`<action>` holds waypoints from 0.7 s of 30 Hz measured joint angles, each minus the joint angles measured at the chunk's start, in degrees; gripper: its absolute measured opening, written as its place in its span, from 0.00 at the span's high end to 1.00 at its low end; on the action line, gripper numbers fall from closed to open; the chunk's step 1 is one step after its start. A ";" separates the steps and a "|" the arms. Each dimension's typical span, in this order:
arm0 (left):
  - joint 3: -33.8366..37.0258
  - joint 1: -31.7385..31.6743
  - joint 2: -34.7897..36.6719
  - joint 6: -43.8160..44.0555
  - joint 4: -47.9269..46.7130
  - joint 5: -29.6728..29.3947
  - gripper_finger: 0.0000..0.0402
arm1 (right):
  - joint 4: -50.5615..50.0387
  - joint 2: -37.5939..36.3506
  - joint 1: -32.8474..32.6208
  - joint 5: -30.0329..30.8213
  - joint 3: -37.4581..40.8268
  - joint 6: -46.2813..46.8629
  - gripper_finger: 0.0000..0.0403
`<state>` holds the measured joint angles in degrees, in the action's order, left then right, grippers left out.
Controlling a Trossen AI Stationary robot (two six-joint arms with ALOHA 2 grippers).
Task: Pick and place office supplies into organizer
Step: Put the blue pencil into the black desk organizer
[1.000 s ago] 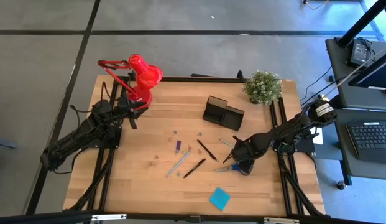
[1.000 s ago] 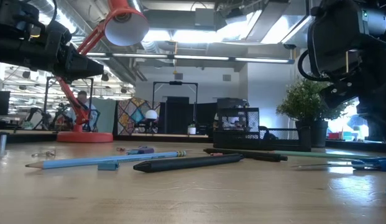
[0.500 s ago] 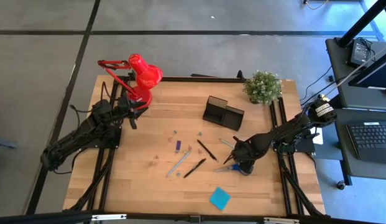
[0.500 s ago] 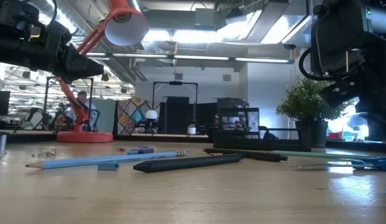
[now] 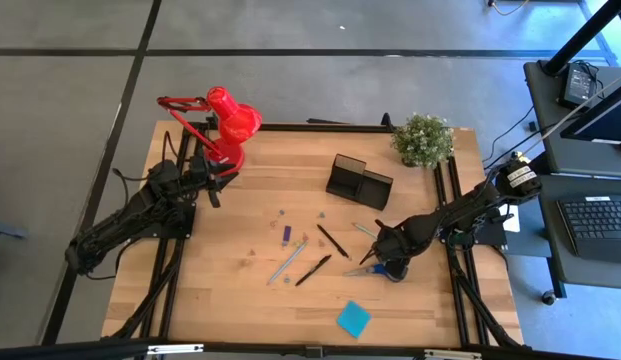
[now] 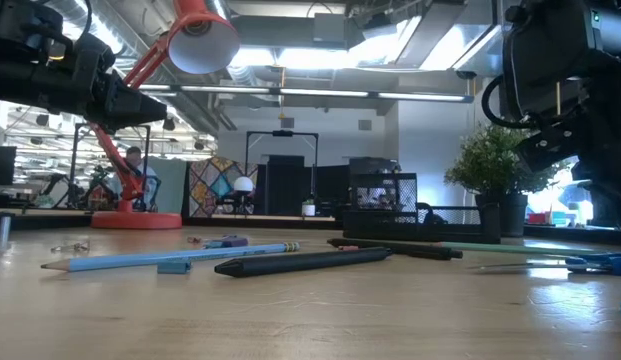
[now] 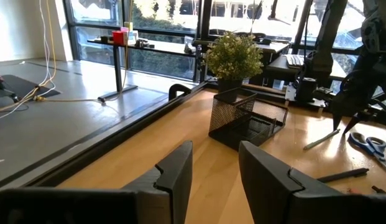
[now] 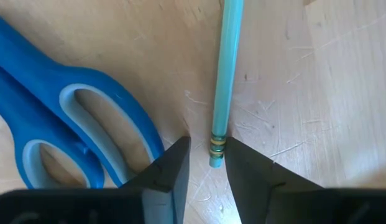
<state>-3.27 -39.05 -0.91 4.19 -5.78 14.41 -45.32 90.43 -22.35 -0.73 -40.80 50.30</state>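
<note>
The right gripper (image 8: pixel 205 163) is lowered to the wooden table (image 5: pixel 230 290), its two dark fingers (image 8: pixel 168 174) narrowly parted and set on either side of the eraser end of a light-blue pencil (image 8: pixel 225 68); whether the pads actually press the pencil cannot be told, and the pencil lies flat on the wood. Just beside the same fingers lie the blue-handled scissors (image 8: pixel 74 124), their finger loops close against one finger. Beyond the gripper, toward the table's far edge, stands the black mesh organizer (image 5: pixel 357 180), with a small potted plant (image 5: pixel 423 140) near it. Toward the table's middle from the gripper lie two black pens (image 5: pixel 312 270), another pale-blue pencil (image 5: pixel 288 262) and a short purple marker (image 5: pixel 286 234); the teal sticky-note pad (image 5: pixel 353 319) lies nearer the front edge. The left gripper (image 7: pixel 214 180) waits well apart beside the red desk lamp (image 5: pixel 230 118), raised above the table, fingers apart and holding nothing.
</note>
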 joint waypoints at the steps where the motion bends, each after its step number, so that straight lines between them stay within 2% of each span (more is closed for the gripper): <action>1: 0.00 0.00 0.00 0.01 0.00 0.00 0.69 | 0.00 0.00 0.00 0.00 0.00 0.02 0.74; 13: 0.00 0.00 0.02 0.01 0.00 0.00 0.69 | -0.26 0.00 0.07 0.90 0.00 0.14 0.92; 21: 0.00 -0.01 0.00 0.01 0.00 0.00 0.69 | -0.32 0.00 0.07 0.94 -0.02 0.13 0.93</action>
<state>-3.27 -39.06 -0.91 4.21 -5.78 14.41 -45.64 90.43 -22.28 0.21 -40.82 50.43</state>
